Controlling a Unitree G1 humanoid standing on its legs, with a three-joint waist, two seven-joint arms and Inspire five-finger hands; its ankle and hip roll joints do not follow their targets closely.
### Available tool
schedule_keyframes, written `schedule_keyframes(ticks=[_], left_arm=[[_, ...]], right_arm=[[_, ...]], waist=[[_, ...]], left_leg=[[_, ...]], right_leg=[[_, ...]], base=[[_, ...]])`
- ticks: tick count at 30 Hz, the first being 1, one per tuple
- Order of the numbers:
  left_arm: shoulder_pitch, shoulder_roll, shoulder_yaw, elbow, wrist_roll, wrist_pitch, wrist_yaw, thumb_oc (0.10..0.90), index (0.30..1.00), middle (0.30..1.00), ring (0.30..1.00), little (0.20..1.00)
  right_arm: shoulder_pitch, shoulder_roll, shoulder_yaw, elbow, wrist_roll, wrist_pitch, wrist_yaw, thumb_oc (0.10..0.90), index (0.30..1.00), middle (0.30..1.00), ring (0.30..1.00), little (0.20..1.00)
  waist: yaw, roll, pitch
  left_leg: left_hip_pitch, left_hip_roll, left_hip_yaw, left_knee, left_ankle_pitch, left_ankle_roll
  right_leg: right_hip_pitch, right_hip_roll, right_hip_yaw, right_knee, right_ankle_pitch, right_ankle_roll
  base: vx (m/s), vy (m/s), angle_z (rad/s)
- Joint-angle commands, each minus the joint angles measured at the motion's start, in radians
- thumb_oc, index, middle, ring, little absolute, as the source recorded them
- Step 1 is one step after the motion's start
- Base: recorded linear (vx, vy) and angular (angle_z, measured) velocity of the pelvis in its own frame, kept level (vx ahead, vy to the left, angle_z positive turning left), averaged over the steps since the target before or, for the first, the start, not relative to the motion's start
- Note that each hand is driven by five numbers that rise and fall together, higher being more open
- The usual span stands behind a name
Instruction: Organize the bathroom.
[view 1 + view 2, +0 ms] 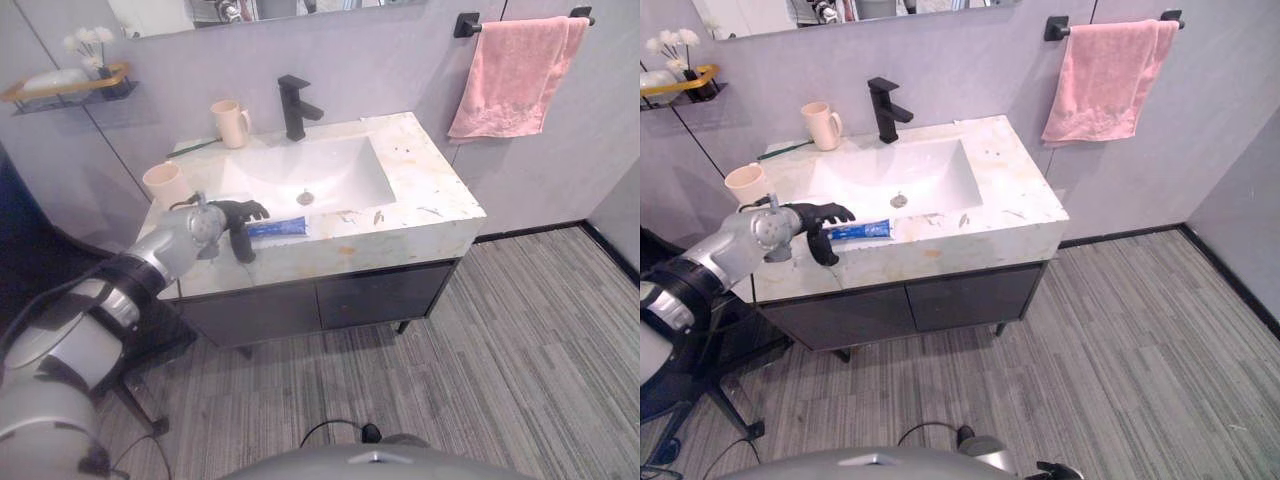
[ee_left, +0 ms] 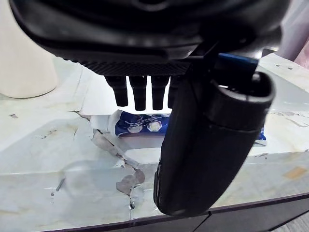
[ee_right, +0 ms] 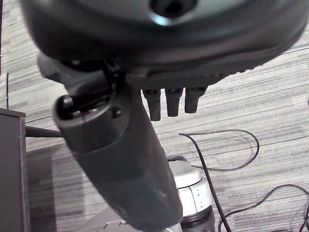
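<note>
Toothpaste lies flat on the surface by the sink, under my left hand with fingers apart; light, soft, slippery, best pinched mid-tube.

Showing silver-grey arm, dark hands.
Coming in from the lower left of the head views: left arm in rounded silver-grey segments with a dark band, ending in a matt black left hand; in its wrist view, right hand showing a ribbed dark edge and a thick, smooth thumb.
</note>
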Motion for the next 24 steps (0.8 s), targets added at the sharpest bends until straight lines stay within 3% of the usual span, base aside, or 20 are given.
schedule_keyframes(ticks=[1,6,7,8,9,24], left_arm=[[-0.168,0.102,0.119,0.043,0.012,0.005,0.039,0.8,0.9,0.9,0.9,0.9],[-0.209,0.122,0.1,0.058,0.003,-0.005,0.015,0.8,0.9,0.9,0.9,0.9],[-0.218,0.123,0.093,0.068,0.01,-0.009,0.004,0.562,0.542,0.542,0.542,0.542],[-0.222,0.122,0.09,0.072,0.014,-0.009,0.001,0.525,0.488,0.488,0.488,0.488],[-0.227,0.121,0.085,0.08,0.016,-0.01,-0.004,0.4,0.3,0.3,0.3,0.3],[-0.17,0.078,0.084,0.091,0.12,-0.016,-0.007,0.4,0.3,0.3,0.3,0.3]], right_arm=[[-0.003,-0.029,0.021,0.002,-0.032,-0.007,-0.014,0.8,0.9,0.9,0.9,0.9],[-0.008,-0.028,0.021,0.004,-0.035,-0.004,-0.012,0.8,0.9,0.9,0.9,0.9],[-0.01,-0.029,0.022,0.005,-0.036,-0.002,-0.011,0.8,0.9,0.9,0.9,0.9],[-0.012,-0.028,0.022,0.006,-0.036,-0.001,-0.01,0.8,0.9,0.9,0.9,0.9],[-0.013,-0.027,0.024,0.007,-0.036,-0.001,-0.01,0.8,0.9,0.9,0.9,0.9],[-0.009,-0.029,0.006,0.012,0.015,-0.008,-0.02,0.8,0.9,0.9,0.9,0.9]], waist=[[0.002,-0.026,-0.038],[0.003,-0.023,-0.042],[0.002,-0.021,-0.044],[0.002,-0.021,-0.045],[0.002,-0.021,-0.046],[-0.007,-0.027,-0.043]], left_leg=[[0.025,-0.055,0.059,0.083,-0.048,0.02],[0.028,-0.056,0.061,0.081,-0.049,0.02],[0.027,-0.056,0.062,0.081,-0.048,0.019],[0.027,-0.056,0.062,0.081,-0.048,0.019],[0.027,-0.056,0.062,0.081,-0.048,0.019],[0.031,-0.056,0.072,0.076,-0.052,0.024]], right_leg=[[0.014,-0.004,0.027,-0.005,-0.028,0.006],[0.015,-0.003,0.029,-0.005,-0.029,0.008],[0.014,-0.003,0.03,-0.005,-0.029,0.009],[0.014,-0.003,0.03,-0.005,-0.028,0.009],[0.014,-0.002,0.031,-0.005,-0.028,0.009],[0.009,0.001,0.037,-0.005,-0.027,0.008]], base=[[0.0,0.0,0.0],[0.0,0.0,0.0],[0.0,0.0,0.0],[0.0,0.0,0.0],[0.0,0.0,0.0],[0.0,0.0,0.0]])
